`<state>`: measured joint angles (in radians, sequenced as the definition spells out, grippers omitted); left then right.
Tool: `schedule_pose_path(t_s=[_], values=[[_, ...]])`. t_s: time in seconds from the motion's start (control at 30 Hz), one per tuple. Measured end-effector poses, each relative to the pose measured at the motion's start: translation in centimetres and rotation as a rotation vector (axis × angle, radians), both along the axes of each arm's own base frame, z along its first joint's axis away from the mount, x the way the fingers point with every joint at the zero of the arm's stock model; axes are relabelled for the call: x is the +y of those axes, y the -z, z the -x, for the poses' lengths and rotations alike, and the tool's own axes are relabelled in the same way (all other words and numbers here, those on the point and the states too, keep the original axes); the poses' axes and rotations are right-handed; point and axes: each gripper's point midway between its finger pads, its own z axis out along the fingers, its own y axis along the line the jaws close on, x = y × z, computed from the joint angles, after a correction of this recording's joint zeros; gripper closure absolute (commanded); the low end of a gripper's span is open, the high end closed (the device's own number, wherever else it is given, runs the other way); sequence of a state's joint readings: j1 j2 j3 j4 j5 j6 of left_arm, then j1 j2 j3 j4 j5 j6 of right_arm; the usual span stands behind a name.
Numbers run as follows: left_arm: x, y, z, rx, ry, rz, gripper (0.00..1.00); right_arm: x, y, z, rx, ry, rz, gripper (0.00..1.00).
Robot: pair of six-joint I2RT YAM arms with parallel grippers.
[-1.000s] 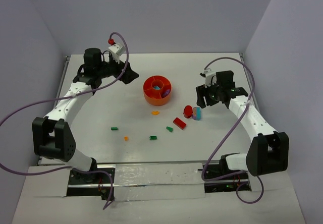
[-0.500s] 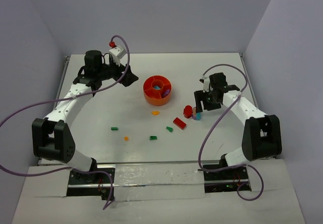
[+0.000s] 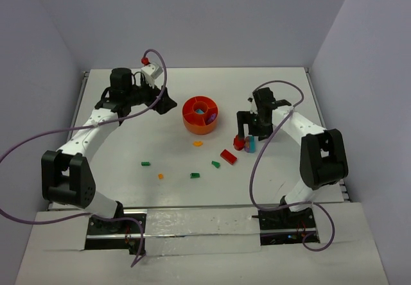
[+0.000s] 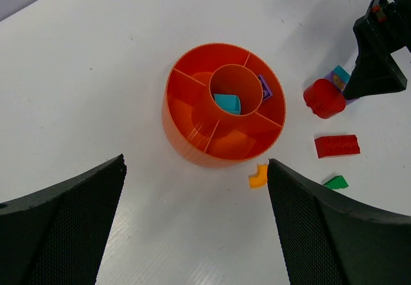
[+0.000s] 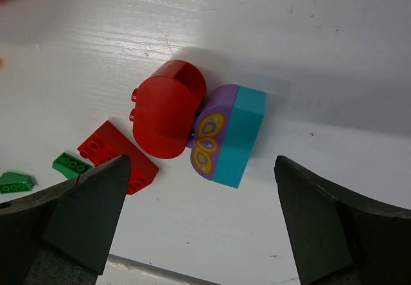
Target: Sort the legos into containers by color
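The orange divided bowl point(image 3: 200, 113) stands mid-table; in the left wrist view point(image 4: 225, 108) its hub holds a teal piece point(image 4: 227, 103) and one wedge a purple piece point(image 4: 265, 86). My left gripper point(image 3: 168, 102) is open and empty just left of the bowl point(image 4: 196, 169). My right gripper point(image 3: 249, 133) is open and empty, hovering over the red round piece point(image 5: 166, 115) and the teal/purple butterfly block point(image 5: 228, 134), which touch each other; its jaws stand wide on either side of the pair point(image 5: 200, 163). A red flat brick point(image 5: 119, 156) lies beside them.
An orange piece point(image 3: 198, 144) lies just in front of the bowl. Green bricks point(image 3: 216, 164), point(image 3: 194, 175), point(image 3: 146, 164) and a tiny orange one point(image 3: 160, 176) are scattered nearer the arm bases. Walls close the table on three sides.
My right arm has swung left and turned, bringing its gripper from right of the red and teal pieces to directly over them. My left gripper has shifted slightly toward the bowl.
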<state>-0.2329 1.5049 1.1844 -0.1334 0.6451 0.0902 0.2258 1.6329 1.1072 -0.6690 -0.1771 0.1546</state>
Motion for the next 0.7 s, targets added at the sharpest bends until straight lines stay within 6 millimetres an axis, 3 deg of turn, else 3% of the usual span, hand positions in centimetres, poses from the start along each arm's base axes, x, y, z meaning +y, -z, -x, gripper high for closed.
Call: schedule_pose_path(t_s=[0.3, 0.57, 0.7], values=[[0.2, 0.1, 0.4, 0.001, -0.002, -0.006, 0.03, 1.0, -0.4, -0.5, -0.047, -0.064, 0.052, 0.00], [0.2, 0.6, 1.0, -0.001, 0.033, -0.033, 0.03, -0.2, -3.3, -1.5, -0.257, -0.583, 0.101, 0.00], [0.2, 1.0, 1.4, 0.009, 0.047, -0.044, 0.02, -0.9, -3.5, -1.0, -0.292, -0.875, 0.105, 0.00]])
